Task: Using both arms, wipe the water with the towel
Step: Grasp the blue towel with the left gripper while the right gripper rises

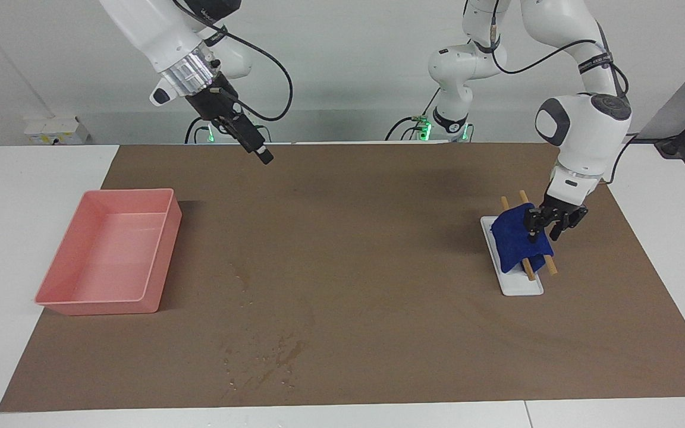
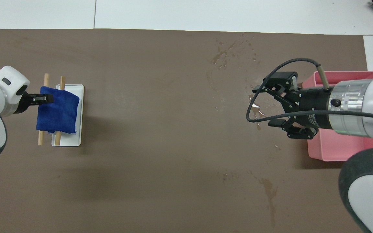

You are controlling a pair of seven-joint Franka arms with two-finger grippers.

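The deep-blue towel hangs over the two wooden rods of a white rack toward the left arm's end of the table; it also shows in the overhead view. My left gripper is down at the towel's edge, fingers apart with the edge between them; it shows in the overhead view too. My right gripper is open and empty, raised in the air beside the pink tray; in the facing view it hangs high. Water lies as droplets and dark streaks on the brown mat, farther from the robots than the tray, and shows overhead.
A pink tray stands empty toward the right arm's end of the table; its wall shows overhead. More wet streaks lie nearer the robots. A brown mat covers the table.
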